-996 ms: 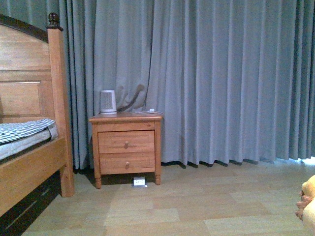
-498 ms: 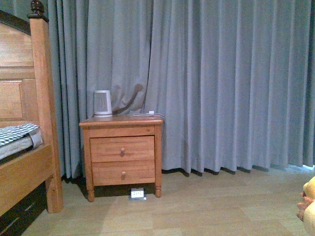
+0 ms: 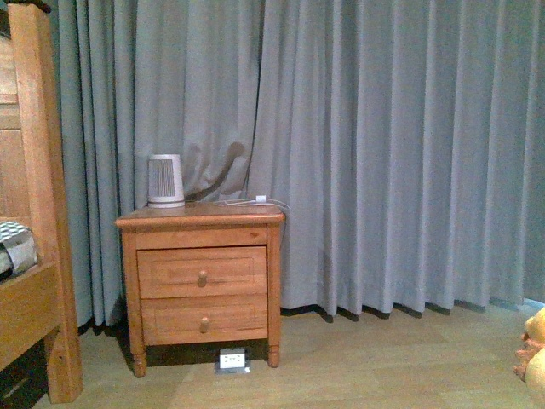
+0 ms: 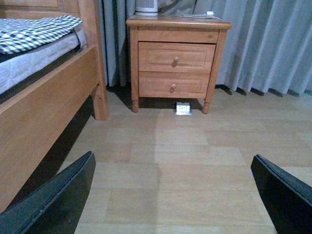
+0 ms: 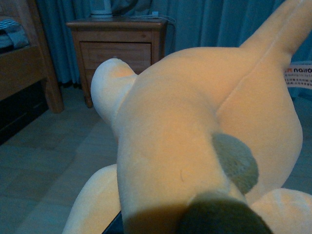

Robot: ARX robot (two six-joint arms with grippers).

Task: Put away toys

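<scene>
The plush animal fills most of the right wrist view: orange-yellow and rounded, with dark brown marks near the bottom and a pale limb at one side. My right gripper is shut on it, and the plush hides its fingers. A small yellow part of the plush animal pokes in at the lower right edge of the front view. In the left wrist view my left gripper is open above bare wooden floor, with nothing between its black fingers.
A wooden two-drawer nightstand stands against grey-blue curtains. It carries a small white appliance and a cable. A white socket box lies on the floor under it. The wooden bed frame is at the left.
In the front view the nightstand and bed have slid left and grown larger, and most of the bed has left the frame. The plush stays at the right edge.
</scene>
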